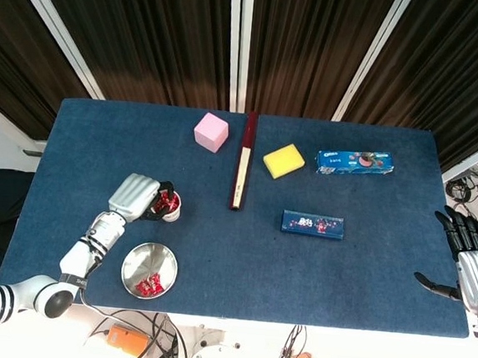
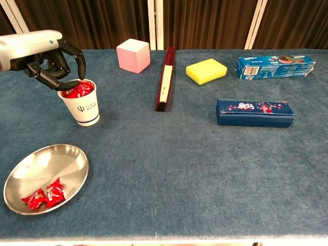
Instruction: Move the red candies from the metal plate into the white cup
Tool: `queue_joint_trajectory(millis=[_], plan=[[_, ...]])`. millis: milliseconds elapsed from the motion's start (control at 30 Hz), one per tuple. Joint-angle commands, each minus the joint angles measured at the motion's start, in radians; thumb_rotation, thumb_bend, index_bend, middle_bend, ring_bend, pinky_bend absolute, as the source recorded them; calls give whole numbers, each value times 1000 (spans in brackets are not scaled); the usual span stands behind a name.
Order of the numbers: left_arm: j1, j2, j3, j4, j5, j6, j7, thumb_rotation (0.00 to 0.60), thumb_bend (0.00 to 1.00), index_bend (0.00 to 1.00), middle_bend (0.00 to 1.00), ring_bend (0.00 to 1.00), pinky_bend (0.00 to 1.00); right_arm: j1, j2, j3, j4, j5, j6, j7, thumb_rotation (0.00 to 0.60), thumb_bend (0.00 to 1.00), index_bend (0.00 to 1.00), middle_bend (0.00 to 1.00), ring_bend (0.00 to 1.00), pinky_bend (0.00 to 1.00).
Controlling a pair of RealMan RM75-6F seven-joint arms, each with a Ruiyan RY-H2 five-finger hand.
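Left hand point(image 2: 48, 59) covers the far rim of the white cup point(image 2: 84, 108); its arm is cut off. Right hand point(image 1: 470, 266) is partly cropped at the head view's right edge.
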Motion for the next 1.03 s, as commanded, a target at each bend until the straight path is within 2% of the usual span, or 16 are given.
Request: queue_joint_trajectory(millis=[33, 167, 300, 433, 600, 700, 833, 1033], plan=[[10, 2, 2, -4, 17, 38, 7, 600, 269, 440, 888, 807, 603, -1, 1, -1, -2, -2, 2, -1, 600, 209, 0, 26, 0, 77], [58, 39, 4, -49, 77, 137, -29, 600, 230, 353, 880, 800, 603, -6, 6, 0, -3, 0, 10, 1, 600, 208, 0, 26, 0, 77], [133, 110, 22, -81, 100, 232, -62, 600, 224, 343, 834, 755, 595, -12, 12, -1, 4, 6, 14, 12, 600, 206, 0, 26, 0, 77], [236, 177, 76, -71, 119, 338, -56, 600, 189, 335, 645, 544, 482, -18, 19, -5, 17, 14, 12, 27, 600, 207, 0, 26, 0, 78], [360, 217, 143, -19, 165, 469, -77, 600, 150, 251, 348, 254, 211, -28, 5, -8, 41, 9, 26, 42, 600, 207, 0, 26, 0, 70], [433, 226, 176, 10, 204, 549, -123, 600, 144, 223, 260, 162, 151, -32, -12, -14, 56, 1, 31, 43, 600, 208, 0, 26, 0, 63], [517, 227, 227, 47, 264, 634, -144, 600, 144, 221, 237, 144, 111, -40, -39, -25, 64, -13, 38, 18, 600, 207, 0, 26, 0, 59], [597, 230, 254, 60, 295, 697, -178, 600, 141, 221, 237, 139, 92, -40, -61, -32, 63, -26, 36, -13, 600, 207, 0, 25, 0, 58]])
